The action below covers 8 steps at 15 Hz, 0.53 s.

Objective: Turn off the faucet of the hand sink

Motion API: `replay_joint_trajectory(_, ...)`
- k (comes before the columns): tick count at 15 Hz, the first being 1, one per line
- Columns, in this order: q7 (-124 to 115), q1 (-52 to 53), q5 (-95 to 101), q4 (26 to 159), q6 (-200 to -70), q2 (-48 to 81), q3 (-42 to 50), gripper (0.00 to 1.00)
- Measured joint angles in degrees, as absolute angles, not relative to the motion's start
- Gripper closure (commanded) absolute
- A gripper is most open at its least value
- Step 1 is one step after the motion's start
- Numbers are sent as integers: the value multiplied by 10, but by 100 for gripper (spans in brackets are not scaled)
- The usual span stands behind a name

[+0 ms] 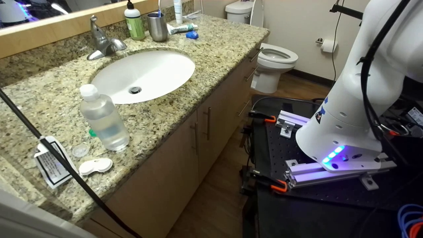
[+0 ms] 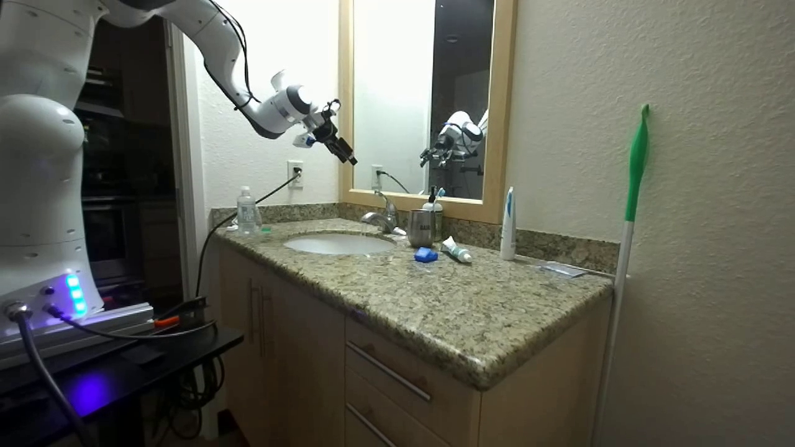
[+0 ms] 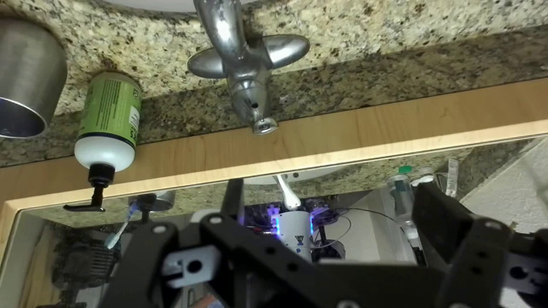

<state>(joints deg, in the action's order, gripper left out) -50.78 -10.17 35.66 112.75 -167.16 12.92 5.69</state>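
Observation:
The silvery faucet [image 1: 105,45] stands at the back rim of the white oval hand sink [image 1: 158,74]. Its lever handle points up, and a faint clear streak shows below its spout. Both also show in an exterior view, the faucet [image 2: 387,214] behind the sink [image 2: 338,243]. In the wrist view the picture is upside down; the faucet [image 3: 248,64] is at the upper middle and the sink [image 3: 158,4] is only a sliver at the top edge. My gripper [image 3: 329,192] is open and empty, its fingers wide apart. In an exterior view the gripper [image 2: 353,160] hangs above and apart from the faucet.
A mirror [image 2: 391,81] with a wooden frame rises behind the faucet. A green soap bottle [image 1: 134,24] and a metal cup [image 1: 158,28] stand beside the faucet. A clear plastic bottle [image 1: 105,122] stands at the sink's other side. Toothpaste tubes and a blue item [image 1: 192,34] lie beyond the cup.

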Motion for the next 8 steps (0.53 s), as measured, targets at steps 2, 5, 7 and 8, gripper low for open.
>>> replay_joint_trajectory(2, -508, -97, 355, 1132, -1671, 122, 51, 0)
replay_joint_trajectory(5, -579, -79, 423, 1109, -1665, 137, 84, 0)
replay_joint_trajectory(7, -676, -64, 502, 1059, -1665, 181, 140, 0)
replay_joint_trajectory(8, -719, -60, 531, 1030, -1665, 210, 165, 0)
